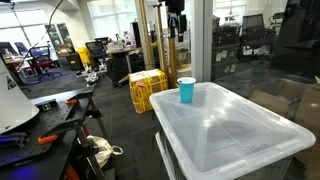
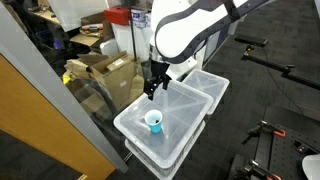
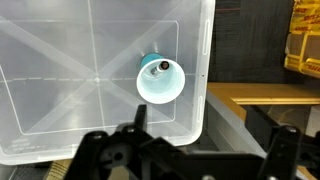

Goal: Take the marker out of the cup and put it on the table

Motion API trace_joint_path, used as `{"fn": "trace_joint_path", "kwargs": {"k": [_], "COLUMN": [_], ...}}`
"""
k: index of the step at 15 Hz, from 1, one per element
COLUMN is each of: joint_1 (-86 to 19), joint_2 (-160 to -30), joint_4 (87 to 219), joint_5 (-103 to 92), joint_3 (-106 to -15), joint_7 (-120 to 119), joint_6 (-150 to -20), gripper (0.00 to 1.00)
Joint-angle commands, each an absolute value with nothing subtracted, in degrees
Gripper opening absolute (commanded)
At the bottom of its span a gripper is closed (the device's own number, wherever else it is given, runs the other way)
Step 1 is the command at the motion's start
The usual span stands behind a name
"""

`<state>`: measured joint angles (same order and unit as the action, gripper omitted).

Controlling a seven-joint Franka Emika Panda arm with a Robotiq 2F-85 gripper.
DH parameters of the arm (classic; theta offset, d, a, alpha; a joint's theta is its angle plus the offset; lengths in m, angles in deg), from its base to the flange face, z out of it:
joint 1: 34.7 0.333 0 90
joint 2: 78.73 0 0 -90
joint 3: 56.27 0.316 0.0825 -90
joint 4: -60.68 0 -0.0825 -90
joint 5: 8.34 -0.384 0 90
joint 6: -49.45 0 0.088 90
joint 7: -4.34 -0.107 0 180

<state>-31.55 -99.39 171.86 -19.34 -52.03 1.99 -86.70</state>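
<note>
Translucent white plastic forms the table (image 1: 245, 135), and the light-blue cup (image 3: 160, 82) stands near its edge with the marker (image 3: 153, 68) inside. The gripper (image 2: 150, 93) hangs well above the cup with its jaws spread. It is probably placed there so it can drop onto the marker's exposed end.

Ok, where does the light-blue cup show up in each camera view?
In an exterior view: cup at picture centre, on the far corner of the table.
In an exterior view: cup low and central, near the table front corner.
Wrist view: cup central, seen from above, by the table right edge.
Shared landmark: the table's rounded corner beside the cup.
</note>
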Motion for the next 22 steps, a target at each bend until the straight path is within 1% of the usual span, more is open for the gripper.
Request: {"fn": "trace_joint_path", "kwargs": {"k": [1, 7, 20, 22], "joint_1": [-31.8, -31.8, -30.1, -30.1], "joint_2": [-100.1, -100.7, -109.3, -110.5], "joint_4": [171.1, 170.8, 165.3, 164.5], "joint_5": [-19.4, -19.4, -17.7, -17.9], "joint_3": [-51.9, -51.9, -52.5, -52.4], "joint_7": [1.9, 1.9, -0.7, -0.6], "joint_6": [-86.5, -86.6, -87.0, -86.8], "gripper": [1.00, 1.00, 1.00, 0.94]}}
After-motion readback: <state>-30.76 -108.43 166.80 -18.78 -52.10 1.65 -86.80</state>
